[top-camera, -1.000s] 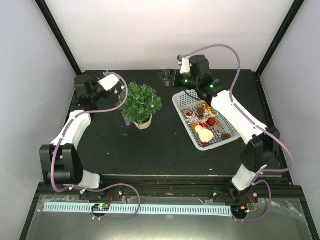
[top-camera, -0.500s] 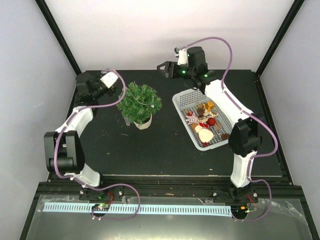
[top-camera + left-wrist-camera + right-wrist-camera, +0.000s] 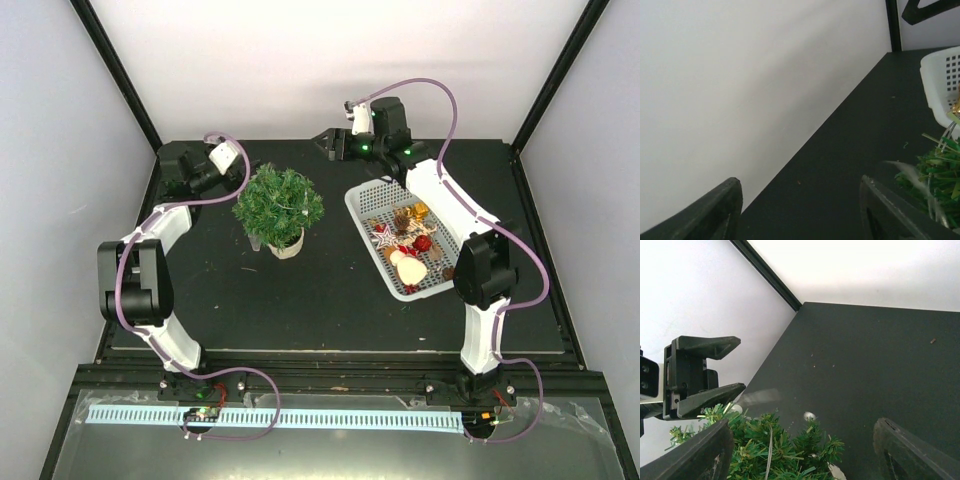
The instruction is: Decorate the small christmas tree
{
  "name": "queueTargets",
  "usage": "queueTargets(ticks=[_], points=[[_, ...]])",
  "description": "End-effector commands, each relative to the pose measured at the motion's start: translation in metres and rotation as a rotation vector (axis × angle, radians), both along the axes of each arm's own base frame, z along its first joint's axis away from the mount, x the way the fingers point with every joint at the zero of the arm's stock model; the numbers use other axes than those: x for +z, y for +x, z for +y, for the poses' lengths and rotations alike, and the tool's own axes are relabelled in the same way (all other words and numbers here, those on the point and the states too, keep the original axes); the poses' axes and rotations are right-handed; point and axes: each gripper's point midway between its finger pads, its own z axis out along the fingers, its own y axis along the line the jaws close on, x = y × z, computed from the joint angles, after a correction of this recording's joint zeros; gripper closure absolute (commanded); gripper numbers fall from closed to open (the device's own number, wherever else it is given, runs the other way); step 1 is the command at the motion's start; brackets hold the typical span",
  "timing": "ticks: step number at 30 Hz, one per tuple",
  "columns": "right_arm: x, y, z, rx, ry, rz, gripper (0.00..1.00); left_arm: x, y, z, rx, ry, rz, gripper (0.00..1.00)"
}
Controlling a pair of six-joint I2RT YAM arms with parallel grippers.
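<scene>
- The tree (image 3: pixel 280 200) stands upright in its white pot (image 3: pixel 287 245) on the tabletop (image 3: pixel 330 300), left of centre and towards the far edge.
- The basket (image 3: pixel 352 203) lies right of centre, close to the tree. It holds the ornaments (image 3: pixel 405 245): a red ball, a star, something gold, a cream piece and a brown one.
- The left gripper (image 3: pixel 741 363) hovers just beside the tree's far-left side, jaws apart and nothing between them.
- The right gripper (image 3: pixel 804 425) hangs over the far edge between tree and basket, jaws also apart and empty.
- A few pale bits show among the needles in the wrist views, too blurred to name.
- With both grippers empty, the step in hand is probably to let go of an ornament just hung on the tree. The right arm suits fetching the next one, since the basket is on its side.
- Choose a piece that lies on top and clear of its neighbours. The red ball or the star look easiest.
- Come straight down with the jaws wide, and grip a loop or a narrow part if one shows.
- Lift clear of the basket wall before swinging over, or the light basket may drag.
- Set the piece on a bare outer sprig and push it in among the needles before letting go.
- The pot looks light, so press gently. The left gripper could steady it from the far-left side.
</scene>
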Motion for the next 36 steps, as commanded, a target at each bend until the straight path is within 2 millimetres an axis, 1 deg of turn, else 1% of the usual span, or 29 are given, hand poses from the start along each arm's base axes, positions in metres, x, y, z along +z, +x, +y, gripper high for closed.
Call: queueTargets(ticks=[1, 2, 3, 4, 8, 11, 13, 16, 21, 23, 24, 25, 26, 27, 29, 30, 32, 33, 34, 36], points=[[0.022, -0.004, 0.000, 0.014, 0.025, -0.053, 0.22, 0.012, 0.006, 0.006, 0.010, 0.046, -0.056, 0.32], [0.021, -0.004, 0.000, 0.014, 0.024, -0.051, 0.22, 0.011, 0.007, 0.008, 0.020, 0.050, -0.055, 0.15], [0.022, -0.005, -0.001, 0.012, 0.024, -0.051, 0.22, 0.010, 0.007, 0.010, 0.025, 0.053, -0.052, 0.03], [0.021, -0.005, -0.002, 0.010, 0.023, -0.049, 0.22, 0.007, 0.008, 0.013, 0.038, 0.059, -0.047, 0.01], [0.022, -0.009, -0.006, -0.002, 0.006, -0.044, 0.21, 0.003, 0.017, 0.025, 0.112, 0.090, -0.020, 0.01], [0.022, -0.010, -0.013, -0.032, -0.025, -0.045, 0.21, 0.008, 0.023, 0.038, 0.180, 0.078, 0.003, 0.01], [0.023, -0.013, -0.017, -0.043, -0.036, -0.048, 0.21, 0.015, 0.028, 0.049, 0.234, 0.049, 0.021, 0.01], [0.027, -0.018, -0.021, -0.048, -0.039, -0.053, 0.21, 0.028, 0.028, 0.061, 0.258, -0.002, 0.041, 0.01], [0.029, -0.024, -0.028, -0.074, -0.044, -0.054, 0.21, 0.046, 0.024, 0.066, 0.261, -0.067, 0.070, 0.01], [0.028, -0.023, -0.035, -0.114, -0.064, -0.041, 0.21, 0.054, 0.024, 0.072, 0.287, -0.103, 0.090, 0.01], [0.024, -0.021, -0.041, -0.151, -0.083, -0.026, 0.21, 0.061, 0.026, 0.078, 0.308, -0.129, 0.107, 0.01], [0.019, -0.020, -0.048, -0.191, -0.113, -0.007, 0.21, 0.061, 0.026, 0.082, 0.323, -0.154, 0.145, 0.01], [0.012, -0.020, -0.056, -0.229, -0.146, 0.013, 0.21, 0.071, 0.026, 0.088, 0.348, -0.173, 0.163, 0.01], [0.003, -0.018, -0.067, -0.279, -0.191, 0.035, 0.21, 0.076, 0.026, 0.094, 0.372, -0.185, 0.188, 0.01], [-0.020, -0.024, -0.087, -0.357, -0.283, 0.105, 0.21, 0.087, 0.018, 0.104, 0.411, -0.204, 0.248, 0.01], [-0.033, -0.029, -0.097, -0.387, -0.321, 0.143, 0.21, 0.090, 0.011, 0.104, 0.412, -0.209, 0.291, 0.01], [-0.061, -0.047, -0.110, -0.413, -0.365, 0.211, 0.20, 0.094, -0.009, 0.100, 0.392, -0.191, 0.359, 0.01], [-0.069, -0.057, -0.115, -0.417, -0.368, 0.229, 0.19, 0.098, -0.024, 0.094, 0.370, -0.172, 0.380, 0.01], [-0.081, -0.067, -0.120, -0.420, -0.379, 0.252, 0.18, 0.100, -0.039, 0.088, 0.348, -0.157, 0.396, 0.01], [-0.099, -0.090, -0.134, -0.439, -0.402, 0.284, 0.17, 0.106, -0.069, 0.079, 0.322, -0.137, 0.410, 0.01]])
